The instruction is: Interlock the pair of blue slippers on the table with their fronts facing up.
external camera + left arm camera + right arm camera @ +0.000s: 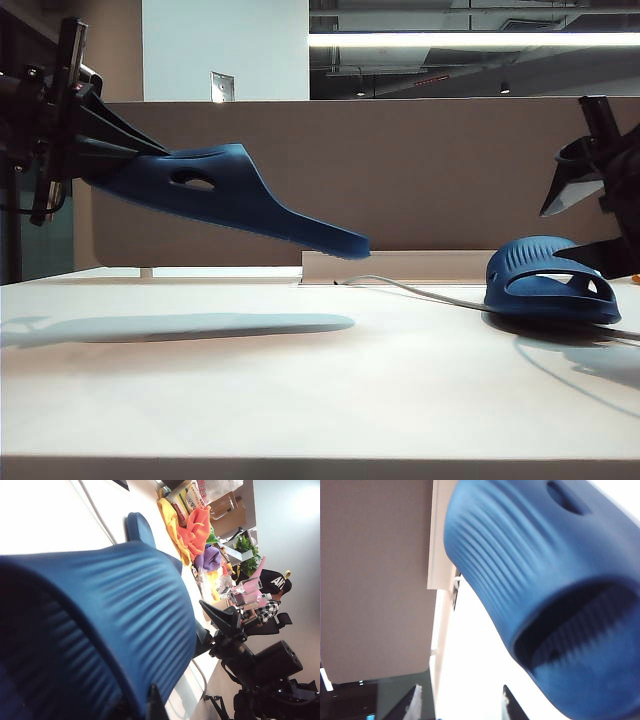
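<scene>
Slipper (pixel 225 195) held aloft in the clamped left gripper (pixel 95 150), its mate (pixel 550 280) flat on the table (pixel 300 380) beneath the part-open right gripper (pixel 580 185), which should descend squarely over the ribbed strap.

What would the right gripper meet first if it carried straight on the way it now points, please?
Probably the slipper on the table: the open right gripper hangs just above it, pointing only slightly down at its strap, though depth is unclear.
</scene>
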